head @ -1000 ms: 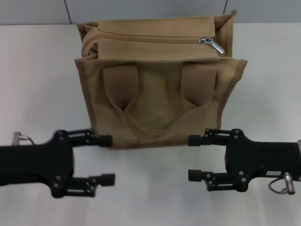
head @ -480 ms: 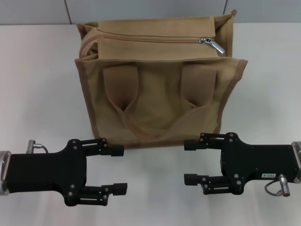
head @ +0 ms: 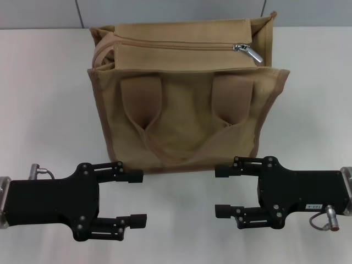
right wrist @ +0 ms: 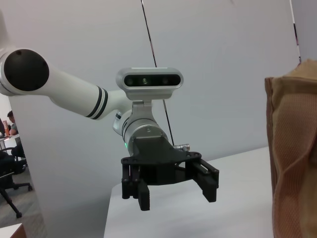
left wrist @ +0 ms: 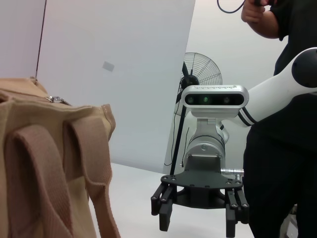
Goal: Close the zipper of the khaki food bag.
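1. The khaki food bag [head: 184,93] stands upright on the white table [head: 44,99], handle straps hanging down its front; the zipper [head: 248,50] slider sits near the bag's right end.
2. The left gripper [head: 136,198] hovers low before the bag's lower left corner — fingers apart, holding nothing.
3. The right gripper [head: 220,190] hovers before the lower right corner — fingers likewise spread, clear of the fabric.

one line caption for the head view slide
Both grippers, left and right, hover open before the khaki food bag.
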Motion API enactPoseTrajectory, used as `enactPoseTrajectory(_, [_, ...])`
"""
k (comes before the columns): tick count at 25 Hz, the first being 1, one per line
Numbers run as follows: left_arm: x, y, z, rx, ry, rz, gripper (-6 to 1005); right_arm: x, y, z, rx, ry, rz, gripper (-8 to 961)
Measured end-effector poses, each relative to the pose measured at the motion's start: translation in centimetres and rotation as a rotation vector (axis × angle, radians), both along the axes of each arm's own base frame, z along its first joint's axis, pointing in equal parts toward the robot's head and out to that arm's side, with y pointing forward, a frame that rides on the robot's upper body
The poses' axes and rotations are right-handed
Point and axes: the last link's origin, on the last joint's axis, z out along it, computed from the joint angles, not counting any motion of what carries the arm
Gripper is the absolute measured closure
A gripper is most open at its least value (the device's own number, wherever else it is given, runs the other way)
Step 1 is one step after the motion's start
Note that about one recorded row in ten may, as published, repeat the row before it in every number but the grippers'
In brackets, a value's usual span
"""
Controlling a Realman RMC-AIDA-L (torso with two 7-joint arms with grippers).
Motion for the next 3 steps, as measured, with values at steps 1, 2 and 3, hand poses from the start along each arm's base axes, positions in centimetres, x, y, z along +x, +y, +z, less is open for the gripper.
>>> enactPoseTrajectory(1, [-0.02, -0.02, 0.0, 0.0, 0.0, 0.0, 227, 0.0, 0.0, 0.0, 0.0, 0.0, 0.0, 222])
enactPoseTrajectory(2, [-0.02, -0.03, 0.01, 0.0, 0.0, 0.001, 227, 0.0, 0.0, 0.0, 0.0, 0.0, 0.0, 222])
enactPoseTrajectory(3, [-0.03, -0.03, 0.01, 0.0, 0.0, 0.001, 227, 0.0, 0.0, 0.0, 0.0, 0.0, 0.0, 222])
